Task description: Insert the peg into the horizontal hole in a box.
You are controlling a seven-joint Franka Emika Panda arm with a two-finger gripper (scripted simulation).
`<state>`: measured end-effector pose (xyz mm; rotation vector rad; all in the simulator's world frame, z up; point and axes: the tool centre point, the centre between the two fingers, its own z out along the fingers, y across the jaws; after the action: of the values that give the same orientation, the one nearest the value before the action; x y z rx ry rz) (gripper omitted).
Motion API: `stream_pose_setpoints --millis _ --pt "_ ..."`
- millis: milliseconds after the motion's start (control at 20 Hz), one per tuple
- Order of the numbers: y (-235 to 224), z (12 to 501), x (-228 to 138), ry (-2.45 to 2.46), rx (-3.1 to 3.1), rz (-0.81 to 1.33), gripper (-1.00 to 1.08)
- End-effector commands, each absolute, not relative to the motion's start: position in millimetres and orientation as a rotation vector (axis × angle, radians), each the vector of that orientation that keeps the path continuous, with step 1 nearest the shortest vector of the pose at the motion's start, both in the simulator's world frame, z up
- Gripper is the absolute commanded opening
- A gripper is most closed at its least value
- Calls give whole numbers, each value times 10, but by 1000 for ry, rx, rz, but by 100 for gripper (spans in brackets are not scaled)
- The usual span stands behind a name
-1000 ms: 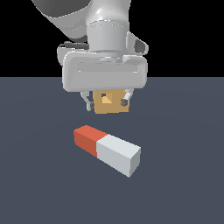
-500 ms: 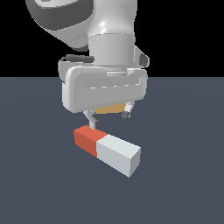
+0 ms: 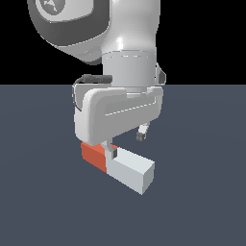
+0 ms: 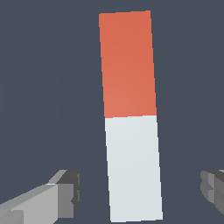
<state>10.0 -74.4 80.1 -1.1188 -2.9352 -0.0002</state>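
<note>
The arm's big white wrist housing (image 3: 117, 117) fills the middle of the exterior view and hangs low over the dark floor (image 3: 202, 202), and that bulk is the first hazard: it hides whatever stands behind it, so neither the box nor its hole can be seen in either view, and any later alignment cannot be judged from here. Next in size, the peg (image 3: 120, 163) lies flat on the floor directly under the hand, well away from every edge of the floor that shows, its red-orange end toward the exterior view's left and its white end toward the right. The gripper (image 4: 135, 192) hangs over the white half, jaws apart, one finger (image 4: 61, 194) on each side and neither touching the bar. In the wrist view the peg runs almost square across the line between the fingers, so the pads should meet its flat sides once lowered; closing now would shut them above the bar. The grip also looks set just past the join on the white half; held that near the middle, the red end should sag or swing little when lifted. Descending too far would jam the fingertips into the floor.
</note>
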Motion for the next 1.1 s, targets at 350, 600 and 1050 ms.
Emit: stream_pose_setpoints --millis 350,600,1050 --pt "-797 733 153 -2967 -1032 0 100" --pt "-798 675 147 -2965 -1038 0 100" --pt "-793 272 142 -2967 -1032 0 100"
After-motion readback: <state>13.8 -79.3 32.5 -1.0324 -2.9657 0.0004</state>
